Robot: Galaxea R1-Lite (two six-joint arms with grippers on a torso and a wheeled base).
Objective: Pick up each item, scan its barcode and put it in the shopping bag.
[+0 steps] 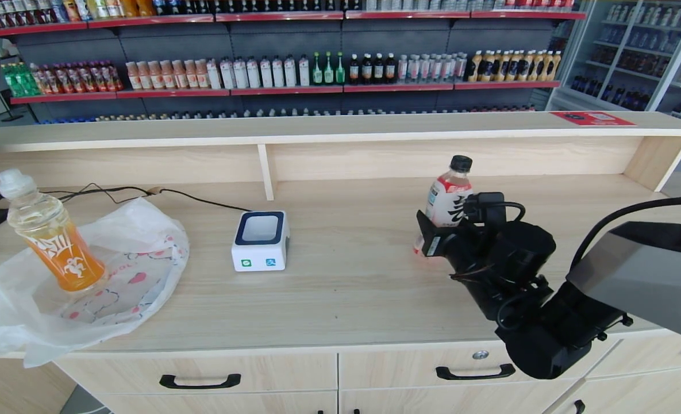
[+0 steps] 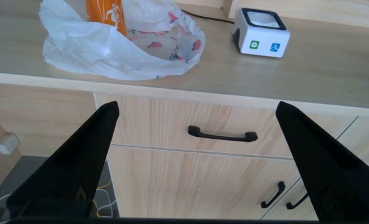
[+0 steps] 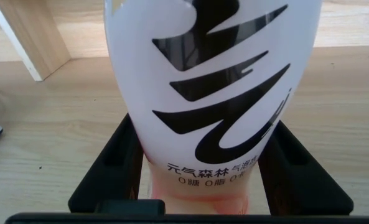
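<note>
The scanner (image 1: 260, 240) (image 2: 262, 32) sits on the counter (image 1: 346, 287) and serves as the marker here. Well to the left of the scanner lies the shopping bag (image 1: 139, 270) (image 2: 109, 53), crumpled open. An orange bottle (image 1: 50, 233) (image 2: 106, 14) stands inside it. Well to the right of the scanner stands the white-labelled bottle (image 1: 449, 198) (image 3: 209, 93), upright with a black cap. The right hand (image 1: 441, 233) (image 3: 203, 186) is closed on its lower body, one finger pressed to each side. The left hand (image 2: 196, 162) hangs lower than the scanner, in front of the drawers (image 2: 172, 180). Its fingers (image 2: 78, 168) are spread wide and hold nothing.
</note>
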